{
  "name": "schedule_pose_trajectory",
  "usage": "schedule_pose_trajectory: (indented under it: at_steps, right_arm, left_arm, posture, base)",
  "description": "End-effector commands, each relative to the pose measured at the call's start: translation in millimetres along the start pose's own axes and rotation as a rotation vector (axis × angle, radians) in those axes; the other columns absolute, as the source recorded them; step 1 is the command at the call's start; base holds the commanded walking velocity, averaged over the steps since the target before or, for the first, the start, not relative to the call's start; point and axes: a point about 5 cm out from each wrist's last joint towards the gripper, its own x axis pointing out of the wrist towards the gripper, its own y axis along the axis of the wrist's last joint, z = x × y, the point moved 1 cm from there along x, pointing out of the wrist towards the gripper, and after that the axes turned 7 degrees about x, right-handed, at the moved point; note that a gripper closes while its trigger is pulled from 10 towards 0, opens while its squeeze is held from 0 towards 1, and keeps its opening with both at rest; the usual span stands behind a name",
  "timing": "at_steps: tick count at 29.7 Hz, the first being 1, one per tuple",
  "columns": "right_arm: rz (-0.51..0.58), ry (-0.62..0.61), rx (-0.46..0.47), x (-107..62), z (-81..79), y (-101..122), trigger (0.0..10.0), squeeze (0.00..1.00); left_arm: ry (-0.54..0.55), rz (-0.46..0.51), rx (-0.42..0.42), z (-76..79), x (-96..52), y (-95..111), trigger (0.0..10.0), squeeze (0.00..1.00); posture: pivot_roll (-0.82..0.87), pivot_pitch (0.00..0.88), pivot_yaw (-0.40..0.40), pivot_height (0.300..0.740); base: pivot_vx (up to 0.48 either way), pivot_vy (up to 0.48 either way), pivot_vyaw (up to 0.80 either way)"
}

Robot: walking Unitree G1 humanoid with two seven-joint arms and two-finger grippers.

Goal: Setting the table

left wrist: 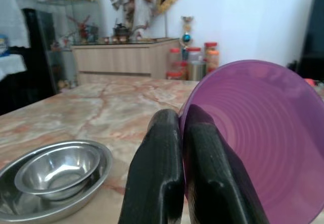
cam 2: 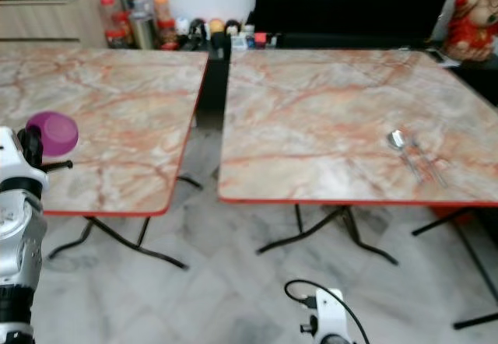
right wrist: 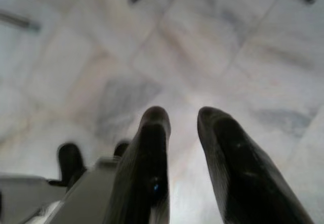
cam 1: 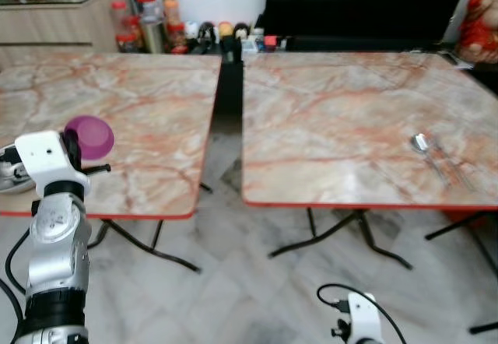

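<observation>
— Two marble-topped tables: left table (cam 1: 140, 103), right table (cam 1: 350, 110), a narrow gap between them, pale tiled floor (cam 1: 249, 282) beneath. What's at the back?

— Dark screen (cam 1: 366, 1), its top cut off. Wooden sideboard (cam 1: 62, 17) far left, red-lidded jars (cam 1: 144, 21) beside it. Small things along the wall too blurred to name.

— Left arm?

— Raised over the left table's near edge. Left gripper (left wrist: 182, 133) is pinched tight on the rim of a purple bowl (left wrist: 263, 138), held tilted above the tabletop. Steel bowls (left wrist: 55, 176), one nested in the other, sit on that table just beside it, partly cut off.

— Right side?

— Right gripper (right wrist: 185, 120) hangs low over the floor, fingers a little apart, holding nothing.

— Cutlery?

— Spoon (cam 1: 424, 145) towards the right table's front edge, something metal alongside; can't make out what.
</observation>
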Motion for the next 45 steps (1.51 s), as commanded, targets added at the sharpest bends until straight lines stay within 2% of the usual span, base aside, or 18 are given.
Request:
schedule_pose_trajectory:
  at_steps: [1,12,19,39,45]
  right_arm:
    - [0.025,0.02,0.013,1.4,-7.9,7.3,10.0,0.0]
    - [0.025,0.028,0.003,1.7,-7.9,8.9,10.0,0.0]
    - [0.024,0.028,0.004,1.8,-7.9,9.4,10.0,0.0]
    - [0.032,0.011,0.022,2.1,-7.4,11.1,10.0,0.0]
    - [0.031,0.012,0.02,2.0,-7.2,10.6,10.0,0.0]
  left_arm:
    - [0.027,0.008,0.031,-9.7,1.4,3.3,10.0,0.0]
    - [0.053,0.002,0.033,-17.0,-0.3,2.1,10.0,0.0]
    - [0.044,0.009,0.013,-8.2,4.3,4.4,10.0,0.0]
    - [0.031,0.024,-0.007,-1.6,10.2,8.9,10.0,0.0]
    - [-0.015,0.01,-0.008,4.9,9.6,6.2,10.0,0.0]
  posture:
    - [0.08,0.0,-0.003,0.74]
    - [0.09,0.0,-0.009,0.74]
    - [0.09,0.0,-0.008,0.74]
    - [0.1,0.0,-0.007,0.74]
    - [0.1,0.0,-0.011,0.74]
  base:
    - [0.0,0.48,0.0]
    - [0.0,0.48,0.0]
    - [0.0,0.48,0.0]
    - [0.0,0.48,0.0]
    - [0.0,0.053,0.0]
